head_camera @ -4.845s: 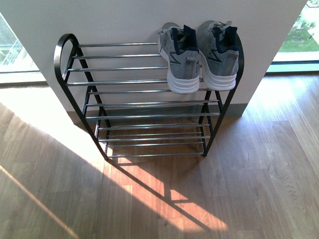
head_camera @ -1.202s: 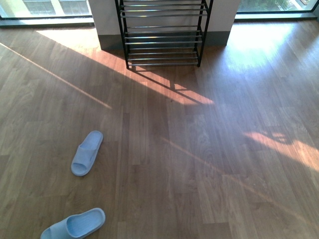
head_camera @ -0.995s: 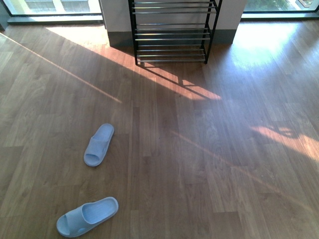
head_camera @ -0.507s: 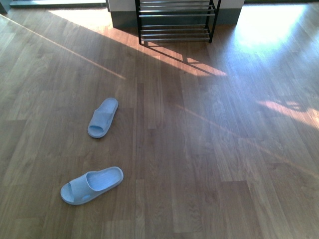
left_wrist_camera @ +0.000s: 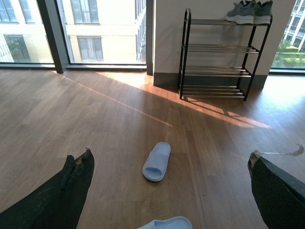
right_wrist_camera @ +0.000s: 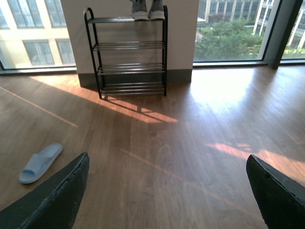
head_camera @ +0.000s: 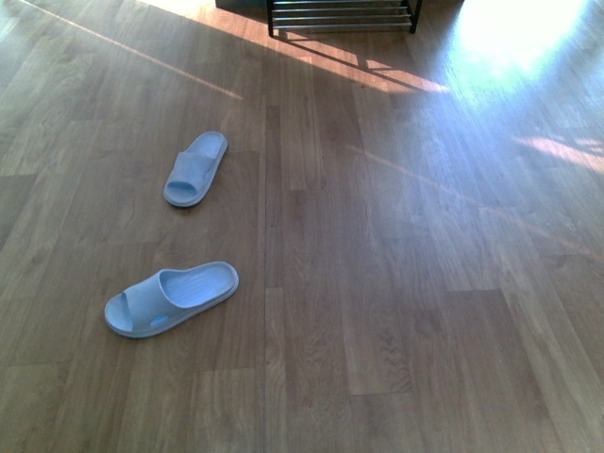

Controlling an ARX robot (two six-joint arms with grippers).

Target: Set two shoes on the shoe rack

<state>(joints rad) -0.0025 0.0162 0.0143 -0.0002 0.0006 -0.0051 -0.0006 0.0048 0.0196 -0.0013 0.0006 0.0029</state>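
Left jaws and right jaws both spread wide apart, empty, pale blue rubber slide slipper (head_camera: 172, 299) on brown wood plank floor (head_camera: 396, 283), matching second slipper (head_camera: 196, 168) further off, black-framed chrome-rod shoe rack (left_wrist_camera: 217, 59) against white wall (left_wrist_camera: 167, 28), pair of grey knit white-soled sneakers (left_wrist_camera: 249, 10) side by side on top tier

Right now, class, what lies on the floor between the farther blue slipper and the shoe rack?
Nothing: only bare wooden floor, crossed by sunlight, separates the slipper from the shoe rack, as the left wrist view shows.
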